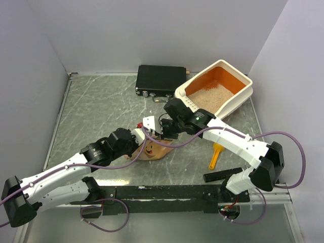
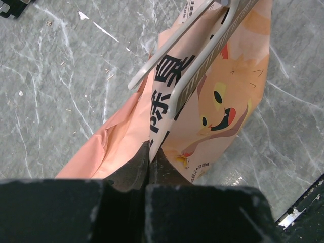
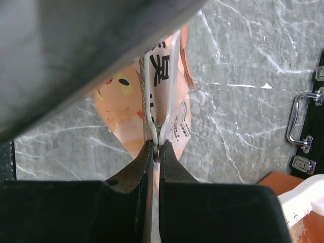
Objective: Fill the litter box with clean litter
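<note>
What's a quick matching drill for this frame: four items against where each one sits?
Items:
1. litter box
2. printed paper bag
3. yellow-orange scoop
4. black case

Places:
A. flat on the table, beside the right arm's forearm
B. far edge of the table, just left of the cream tray
C. far right corner, clean litter inside
D. mid-table, pinched by the left gripper and the right gripper

Pairs: 1-C, 2-D, 3-A, 4-B
</note>
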Available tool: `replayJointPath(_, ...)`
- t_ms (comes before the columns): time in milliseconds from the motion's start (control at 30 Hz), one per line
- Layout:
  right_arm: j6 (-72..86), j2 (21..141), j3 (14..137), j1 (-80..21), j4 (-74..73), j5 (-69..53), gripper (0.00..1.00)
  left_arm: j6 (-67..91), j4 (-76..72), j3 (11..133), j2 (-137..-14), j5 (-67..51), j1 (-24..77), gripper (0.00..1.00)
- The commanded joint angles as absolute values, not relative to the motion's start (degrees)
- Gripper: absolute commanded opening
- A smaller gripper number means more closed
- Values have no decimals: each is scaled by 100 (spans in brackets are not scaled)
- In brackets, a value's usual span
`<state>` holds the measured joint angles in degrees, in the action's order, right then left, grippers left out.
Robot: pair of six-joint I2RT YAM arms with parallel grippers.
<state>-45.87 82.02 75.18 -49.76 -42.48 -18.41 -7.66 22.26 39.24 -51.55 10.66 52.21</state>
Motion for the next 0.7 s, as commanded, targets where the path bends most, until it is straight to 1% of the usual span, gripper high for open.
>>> replayJointPath(0, -4764, 8341, 7673, -5062, -4755, -1353, 0, -782, 1925, 4289, -4975, 1283, 5247, 1)
replayJointPath(133, -4737, 8315, 7506, -5141, -4720, -1319, 0, -773, 1907, 4263, -4922, 1345, 5238, 1)
replayJointPath(333, -4737, 8209, 6997, -5221, -4280, -1169, 0, -800, 1855, 4245, -4869, 1467, 5238, 1)
replayJointPath(667, -4623, 7999, 6408, -5072, -3578, -1924, 0, -905, 1600, 4017, -4579, 1336, 5238, 1)
